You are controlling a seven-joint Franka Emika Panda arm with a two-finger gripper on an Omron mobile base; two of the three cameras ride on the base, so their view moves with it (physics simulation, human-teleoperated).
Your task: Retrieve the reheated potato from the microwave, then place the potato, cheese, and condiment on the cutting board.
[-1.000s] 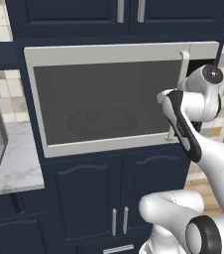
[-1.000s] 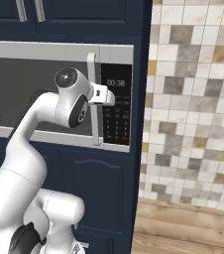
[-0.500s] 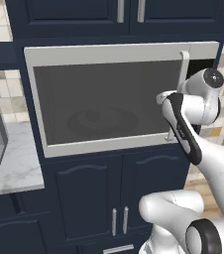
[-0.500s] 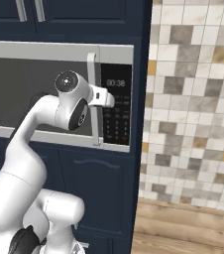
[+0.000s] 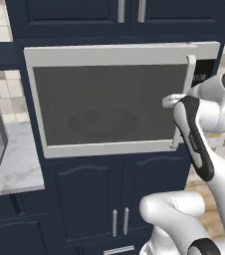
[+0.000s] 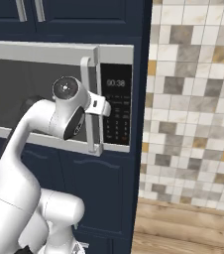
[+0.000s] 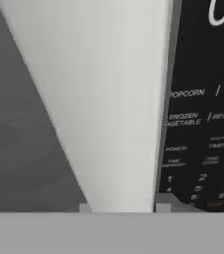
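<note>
Microwave [image 5: 109, 104] is built into the dark blue cabinets, door slightly ajar on the handle side. Gripper [image 6: 102, 105] is clamped narrow on the vertical door handle [image 6: 87, 104], just left of the black keypad panel [image 6: 116, 111]; in the hand view the pale handle [image 7: 109, 109] sits between the fingertips [image 7: 162, 207]. Turntable plate [image 5: 102, 122] is faintly seen through the dark glass; potato possibly on it, cannot be confirmed. Worktop [image 5: 7, 167] lies at lower left.
</note>
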